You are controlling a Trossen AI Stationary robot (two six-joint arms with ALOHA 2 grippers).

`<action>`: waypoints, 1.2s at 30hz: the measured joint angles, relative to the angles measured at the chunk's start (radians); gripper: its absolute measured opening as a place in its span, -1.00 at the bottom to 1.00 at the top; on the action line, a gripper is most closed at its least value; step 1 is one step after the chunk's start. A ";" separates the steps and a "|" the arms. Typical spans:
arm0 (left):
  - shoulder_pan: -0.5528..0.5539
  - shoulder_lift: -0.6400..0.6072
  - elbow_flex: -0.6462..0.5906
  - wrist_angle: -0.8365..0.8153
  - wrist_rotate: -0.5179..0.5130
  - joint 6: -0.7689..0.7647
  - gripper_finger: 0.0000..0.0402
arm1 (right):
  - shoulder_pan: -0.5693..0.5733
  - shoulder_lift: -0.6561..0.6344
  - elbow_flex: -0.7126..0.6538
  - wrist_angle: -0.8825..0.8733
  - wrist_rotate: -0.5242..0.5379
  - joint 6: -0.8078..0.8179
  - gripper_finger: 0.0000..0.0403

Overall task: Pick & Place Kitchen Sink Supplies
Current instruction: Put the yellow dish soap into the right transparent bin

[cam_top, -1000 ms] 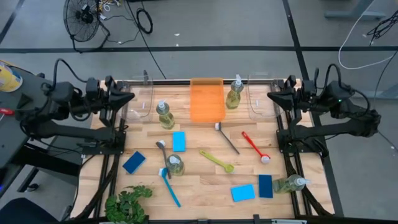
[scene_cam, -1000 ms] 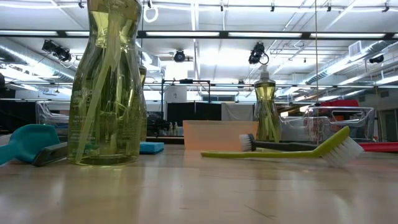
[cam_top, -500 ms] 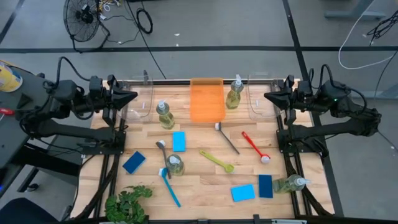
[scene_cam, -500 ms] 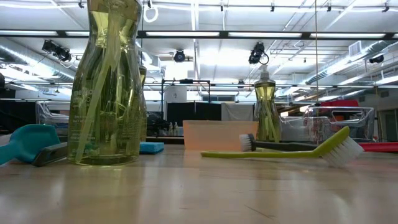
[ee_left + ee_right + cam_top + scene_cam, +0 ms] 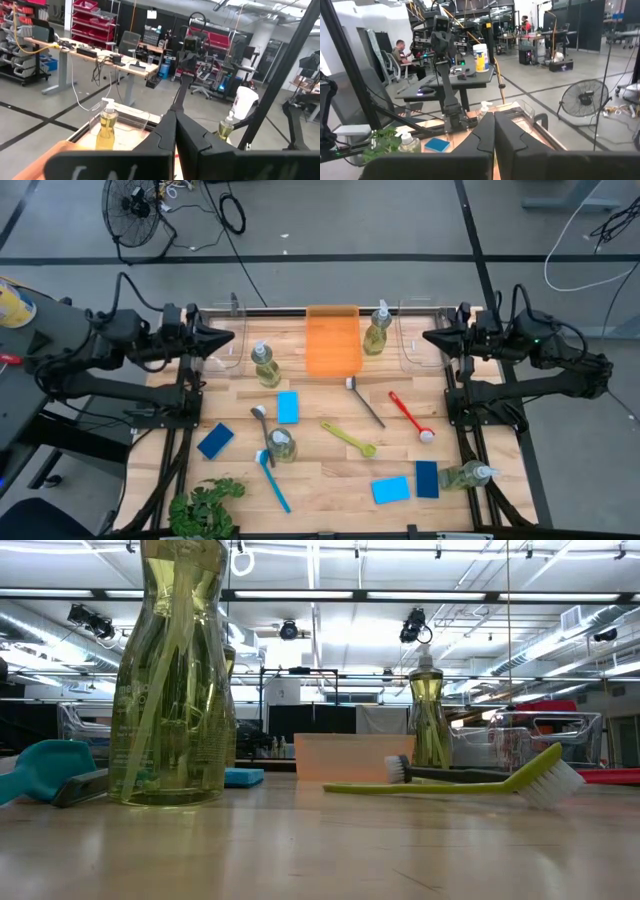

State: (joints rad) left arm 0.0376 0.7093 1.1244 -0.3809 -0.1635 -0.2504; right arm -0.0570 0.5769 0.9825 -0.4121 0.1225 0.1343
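Wooden table [image 5: 320,480], scattered sponges, brushes, soap bottles

Under me, a pale wood-plank table [image 5: 330,480], smooth with a low sheen. The pump bottles [image 5: 265,364] are clear glossy plastic, the tray [image 5: 332,340] translucent orange plastic, the bins [image 5: 222,345] clear. My fingers [image 5: 172,132] look matt black plastic; sponges [image 5: 288,406] look matt.

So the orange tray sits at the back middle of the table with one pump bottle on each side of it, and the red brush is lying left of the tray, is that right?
Not quite. In the high view the red brush lies right of the orange tray and nearer the front. The rest holds: the tray sits back-middle, with one pump bottle on its left and another pump bottle on its right.
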 joint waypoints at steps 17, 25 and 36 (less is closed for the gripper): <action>0.000 0.072 -0.001 -0.001 -0.001 0.003 -0.94 | 0.000 0.042 0.000 -0.085 0.001 0.015 -0.96; 0.000 0.081 -0.001 0.003 -0.037 0.053 -0.94 | 0.000 0.047 -0.001 -0.085 0.001 0.014 -0.96; 0.000 0.082 -0.001 0.001 -0.065 0.056 -0.94 | 0.000 0.060 -0.001 -0.085 0.003 0.013 -0.96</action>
State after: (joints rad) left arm 0.0380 0.7918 1.1236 -0.3801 -0.2283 -0.1944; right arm -0.0570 0.6367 0.9817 -0.4969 0.1255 0.1477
